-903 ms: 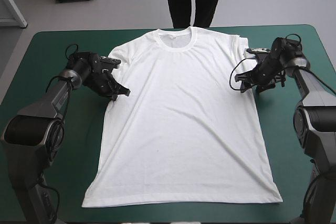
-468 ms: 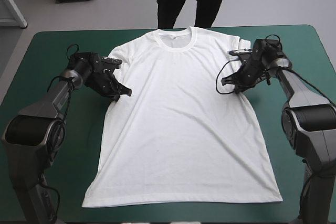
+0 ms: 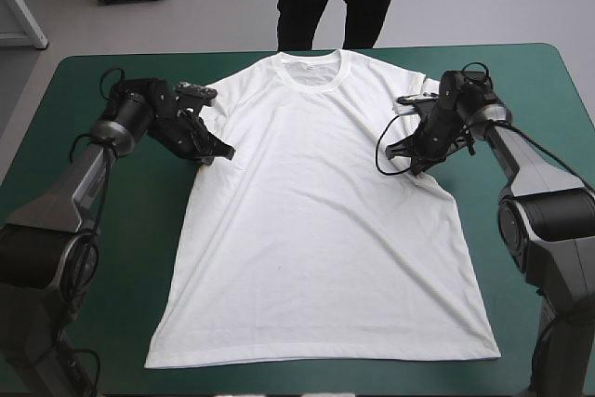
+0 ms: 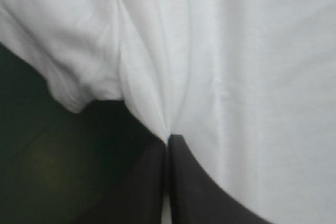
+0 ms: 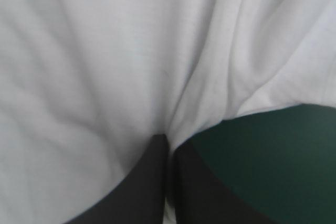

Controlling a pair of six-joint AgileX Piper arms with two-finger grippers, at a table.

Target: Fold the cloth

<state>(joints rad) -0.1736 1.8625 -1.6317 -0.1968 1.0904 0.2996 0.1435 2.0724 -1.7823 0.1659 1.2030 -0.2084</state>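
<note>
Text on the T-shirt [image 3: 316, 230]: none can be read.
Text on the teal-green cover [image 3: 102, 323]: none can be read.

The table [image 3: 558, 81] wears a teal-green cover [image 3: 139, 258] that runs out to each edge in sight, and the two far corners are rounded. The cover lies smooth and plain, one even colour throughout. Bare cover shows in a broad strip along the table's left edge, another along its right edge, a thin band at its near edge, and at both far corners. The left wrist view catches a dim patch of this cover [image 4: 47, 171], the right wrist view a clearer patch [image 5: 273, 161]
</note>
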